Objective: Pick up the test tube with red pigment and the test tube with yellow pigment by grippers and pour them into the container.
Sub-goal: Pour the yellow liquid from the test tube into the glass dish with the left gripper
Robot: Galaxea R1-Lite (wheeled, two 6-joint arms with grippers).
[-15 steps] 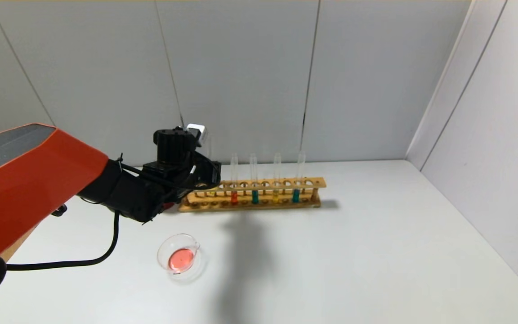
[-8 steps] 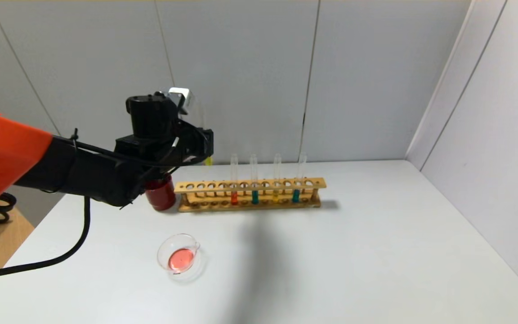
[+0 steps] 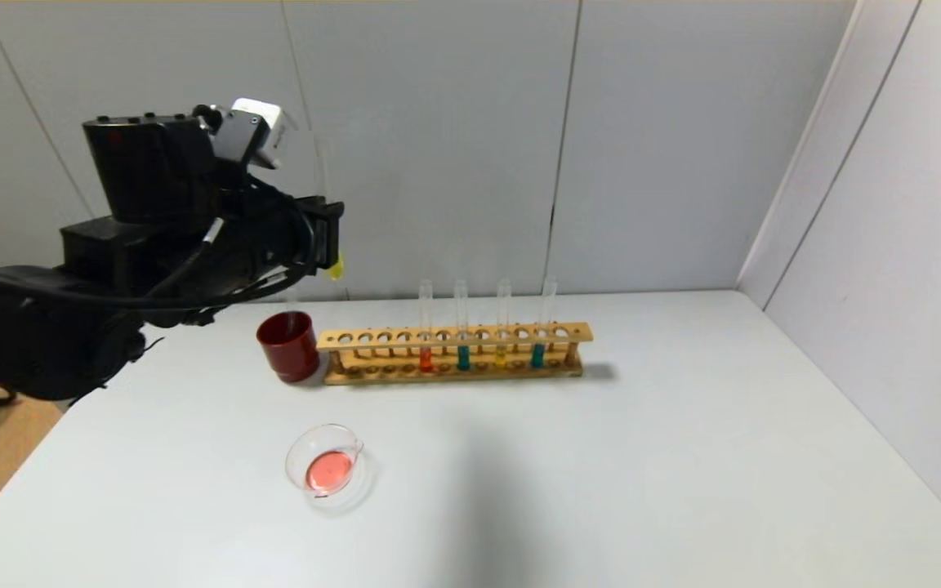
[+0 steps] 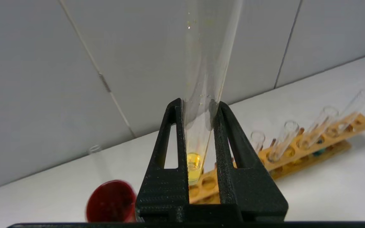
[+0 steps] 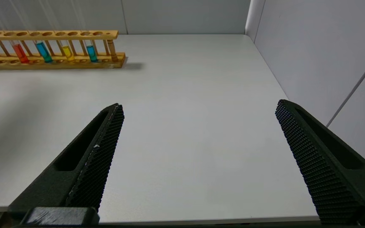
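Up above the bench's (image 3: 683,457) far left, the left pincer (image 4: 198,114) is clamped on the test tube with yellow pigment (image 4: 201,95); the right pincer (image 5: 198,126) gapes wide, holding nothing. Container (image 3: 325,469) sits near-left.

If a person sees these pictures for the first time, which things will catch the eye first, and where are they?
First is the left gripper, raised high at the table's left end and shut on the test tube with yellow pigment. Next is the wooden rack near the back wall, holding tubes with red, teal and yellow liquid, with a dark red cup at its left end. In front sits the container, holding pinkish-red liquid.
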